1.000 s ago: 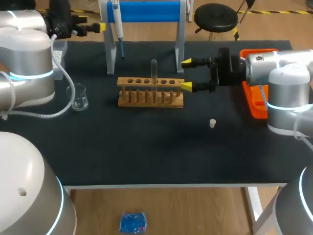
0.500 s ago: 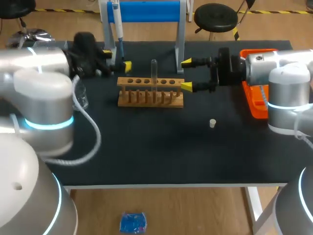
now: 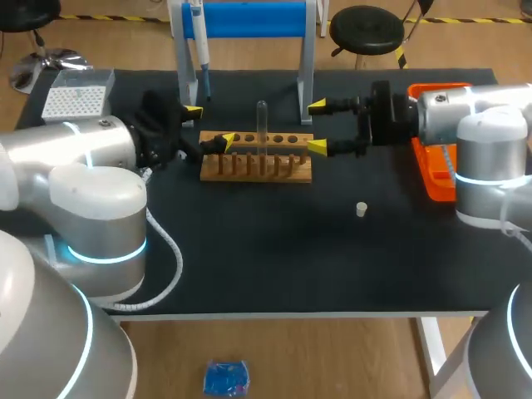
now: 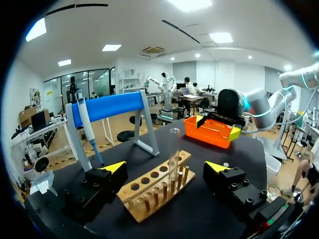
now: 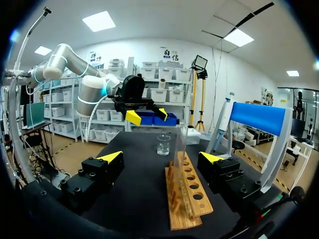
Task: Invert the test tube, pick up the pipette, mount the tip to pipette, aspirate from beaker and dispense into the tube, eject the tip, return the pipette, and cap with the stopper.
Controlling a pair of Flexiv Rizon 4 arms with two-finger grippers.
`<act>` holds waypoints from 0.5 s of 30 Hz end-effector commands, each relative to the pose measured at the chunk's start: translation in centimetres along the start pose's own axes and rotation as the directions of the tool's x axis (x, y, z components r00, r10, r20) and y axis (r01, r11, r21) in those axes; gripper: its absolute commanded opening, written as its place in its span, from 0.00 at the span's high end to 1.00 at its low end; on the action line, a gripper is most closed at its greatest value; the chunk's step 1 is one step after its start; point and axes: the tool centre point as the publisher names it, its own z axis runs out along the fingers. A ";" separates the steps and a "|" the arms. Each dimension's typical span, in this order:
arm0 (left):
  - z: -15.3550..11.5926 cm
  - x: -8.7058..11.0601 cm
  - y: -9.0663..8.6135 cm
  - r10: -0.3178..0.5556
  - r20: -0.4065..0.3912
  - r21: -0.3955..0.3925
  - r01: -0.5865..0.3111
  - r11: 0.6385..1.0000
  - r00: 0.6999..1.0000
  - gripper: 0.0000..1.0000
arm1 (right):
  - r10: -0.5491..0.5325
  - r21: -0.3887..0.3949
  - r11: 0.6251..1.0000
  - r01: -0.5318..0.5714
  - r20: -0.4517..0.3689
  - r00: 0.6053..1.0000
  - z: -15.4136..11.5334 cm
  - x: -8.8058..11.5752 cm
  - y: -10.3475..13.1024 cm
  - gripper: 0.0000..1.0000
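Swung in since a second ago, my left gripper [image 3: 209,126] faces the left end of the rack [image 3: 249,174], fingers wide. Nearest, the stopper [image 3: 362,209] lies waiting for capping. Midway, the test tube [image 3: 262,125] stands in the rack, my right gripper [image 3: 316,127] wide opposite. Beyond hangs the pipette [image 3: 199,46].

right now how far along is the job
Nothing looks done. In hand: left gripper and right gripper, both open, sit at either end of the rack holding the test tube. To do: pipette hangs on its stand, stopper lies on the table.
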 end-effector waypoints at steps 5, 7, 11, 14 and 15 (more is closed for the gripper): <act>0.8 -1.6 0.1 0.045 -0.093 -0.007 -0.046 0.999 0.995 0.00 | -0.001 -0.001 1.000 0.001 0.002 1.000 0.1 0.0 -0.1 0.00; 0.9 -1.6 0.5 0.036 -0.092 -0.017 -0.037 0.999 0.995 0.00 | -0.001 -0.001 1.000 0.001 0.002 1.000 0.1 0.0 -0.1 0.00; 1.1 -1.5 1.1 0.030 -0.099 -0.035 -0.034 0.999 0.995 0.00 | -0.001 -0.001 1.000 0.001 0.002 1.000 0.1 0.0 -0.1 0.00; 1.1 -1.4 1.1 0.031 -0.102 -0.035 -0.035 0.999 0.994 0.00 | -0.001 -0.001 1.000 0.001 0.002 1.000 0.1 0.0 -0.1 0.00; 1.1 -1.4 1.1 0.030 -0.105 -0.032 -0.034 0.999 0.994 0.00 | -0.001 -0.001 1.000 0.001 0.002 1.000 0.1 0.0 -0.1 0.00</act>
